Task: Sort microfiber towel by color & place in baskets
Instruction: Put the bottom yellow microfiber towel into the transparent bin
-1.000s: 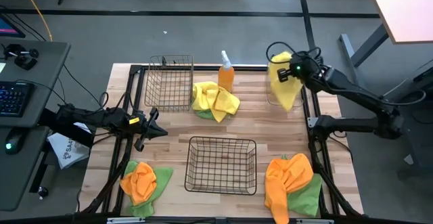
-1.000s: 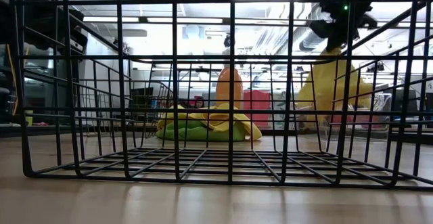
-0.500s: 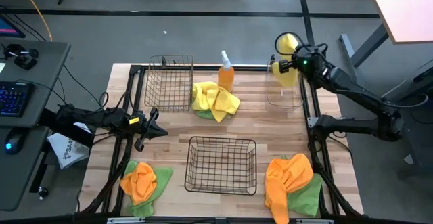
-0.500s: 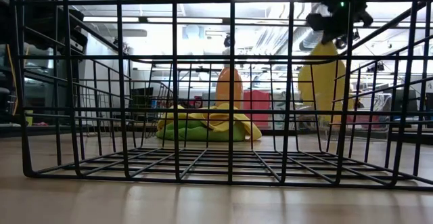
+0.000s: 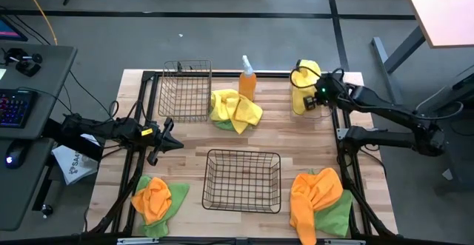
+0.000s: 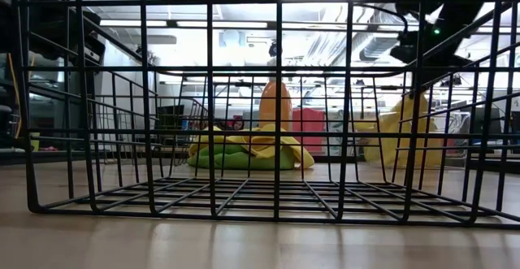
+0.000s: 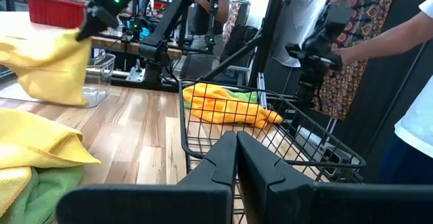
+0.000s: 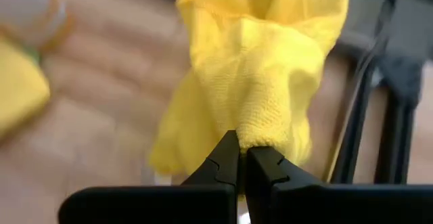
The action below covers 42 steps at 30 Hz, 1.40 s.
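A yellow microfiber towel [image 5: 304, 89] is gripped by the closed right pincer [image 5: 314, 99] and hangs down into the clear plastic rectangular bin [image 5: 326, 114] at the far right of the wooden bench [image 5: 296, 145]. A heap of yellow and green towels [image 5: 235, 110] lies beside the orange spray bottle [image 5: 246, 81] and the taller black wire-mesh basket [image 5: 185, 91]. The wider black wire-mesh basket [image 5: 243, 180] stands nearer, between two orange-and-green towel piles [image 5: 157, 197]. The left pincer [image 5: 172, 143] is held closed and empty at the left edge.
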Motion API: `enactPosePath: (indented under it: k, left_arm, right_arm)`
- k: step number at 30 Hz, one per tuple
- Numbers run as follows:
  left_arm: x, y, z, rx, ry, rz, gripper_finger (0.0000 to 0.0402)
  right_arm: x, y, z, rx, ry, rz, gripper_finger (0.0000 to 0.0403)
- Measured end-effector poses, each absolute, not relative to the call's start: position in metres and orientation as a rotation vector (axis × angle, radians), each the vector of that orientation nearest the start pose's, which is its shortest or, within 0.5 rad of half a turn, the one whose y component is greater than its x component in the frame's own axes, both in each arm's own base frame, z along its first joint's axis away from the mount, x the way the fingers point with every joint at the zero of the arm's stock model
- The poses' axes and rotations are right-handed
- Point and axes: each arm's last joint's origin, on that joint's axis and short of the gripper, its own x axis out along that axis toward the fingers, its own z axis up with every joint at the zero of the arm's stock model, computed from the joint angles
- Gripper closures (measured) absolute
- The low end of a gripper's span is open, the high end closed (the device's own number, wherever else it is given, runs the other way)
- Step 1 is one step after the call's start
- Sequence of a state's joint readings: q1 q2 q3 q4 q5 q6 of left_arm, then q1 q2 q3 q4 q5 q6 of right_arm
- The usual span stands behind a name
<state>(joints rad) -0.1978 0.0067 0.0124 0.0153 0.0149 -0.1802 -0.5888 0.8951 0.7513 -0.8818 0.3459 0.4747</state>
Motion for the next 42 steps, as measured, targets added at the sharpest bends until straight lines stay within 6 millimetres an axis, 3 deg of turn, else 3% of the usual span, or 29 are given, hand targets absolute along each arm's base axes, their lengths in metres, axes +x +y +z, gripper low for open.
enactPosePath:
  k: [5, 10, 15, 25, 31, 37, 42]
  left_arm:
    - [0.095, -0.020, 0.169, -0.182, -0.002, -0.214, 0.0401]
    - [0.095, -0.020, 0.169, -0.182, -0.002, -0.214, 0.0401]
    - [0.095, -0.020, 0.169, -0.181, -0.002, -0.214, 0.0401]
    - [0.095, -0.020, 0.169, -0.182, -0.002, -0.214, 0.0401]
    - [0.095, -0.020, 0.169, -0.182, -0.002, -0.214, 0.0401]
    - [0.095, -0.020, 0.169, -0.182, -0.002, -0.214, 0.0401]
    - [0.095, -0.020, 0.169, -0.182, -0.002, -0.214, 0.0401]
  right_arm:
    - [0.119, -0.087, 0.247, 0.614, 0.958, -0.973, 0.0403]
    - [0.125, -0.089, 0.248, 0.619, 0.915, -0.906, 0.0403]
    - [0.136, -0.108, 0.246, 0.596, 0.830, -0.989, 0.0403]
    - [0.144, -0.147, 0.216, 0.619, 0.958, -1.093, 0.0393]
    - [0.138, -0.142, 0.229, 0.634, 0.921, -1.047, 0.0294]
    - [0.130, -0.134, 0.270, 0.596, 0.903, -1.023, 0.0161]
    - [0.134, -0.130, 0.304, 0.615, 0.771, -0.924, 0.0090]
